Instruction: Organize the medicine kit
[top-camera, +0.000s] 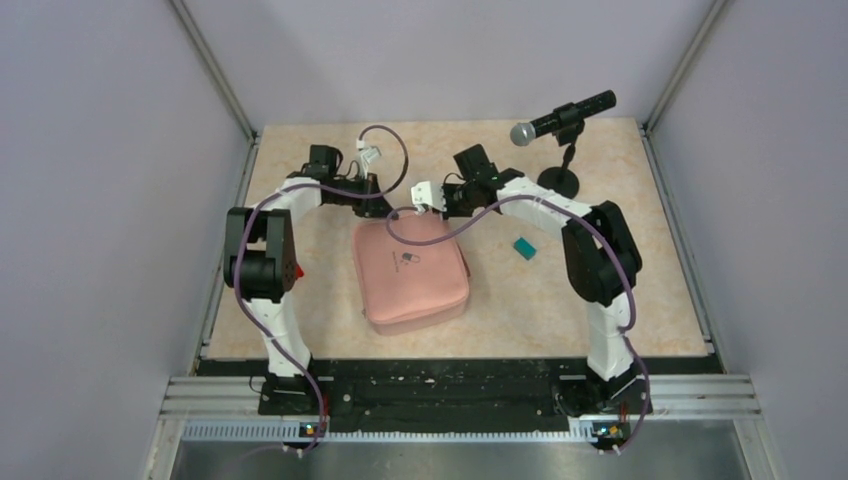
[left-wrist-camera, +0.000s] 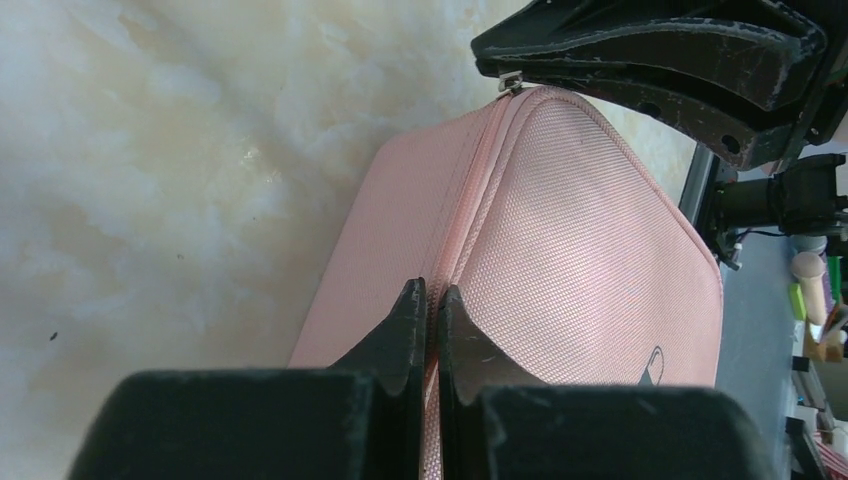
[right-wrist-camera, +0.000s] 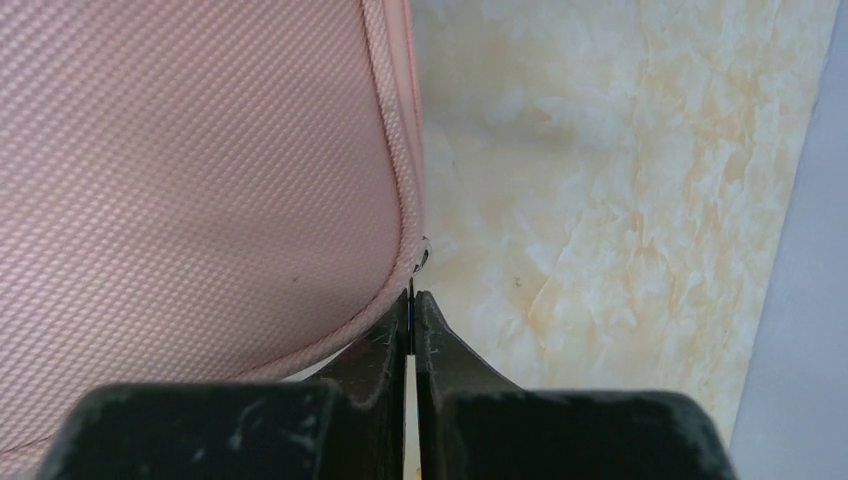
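The pink medicine kit (top-camera: 410, 275) lies closed on the table's middle, logo up. My left gripper (top-camera: 372, 208) is at its far left corner. In the left wrist view the gripper (left-wrist-camera: 431, 292) is shut on the kit's zip seam, with the kit (left-wrist-camera: 590, 220) running away from it. My right gripper (top-camera: 432, 208) is at the kit's far edge. In the right wrist view this gripper (right-wrist-camera: 411, 297) is shut on the thin zipper pull (right-wrist-camera: 411, 285) at the kit's (right-wrist-camera: 200, 180) rounded corner. The pull (left-wrist-camera: 510, 82) also shows in the left wrist view under the right fingers (left-wrist-camera: 650, 60).
A black microphone on a stand (top-camera: 565, 115) stands at the back right. A small teal object (top-camera: 524, 246) lies right of the kit. Grey walls close in the table on three sides.
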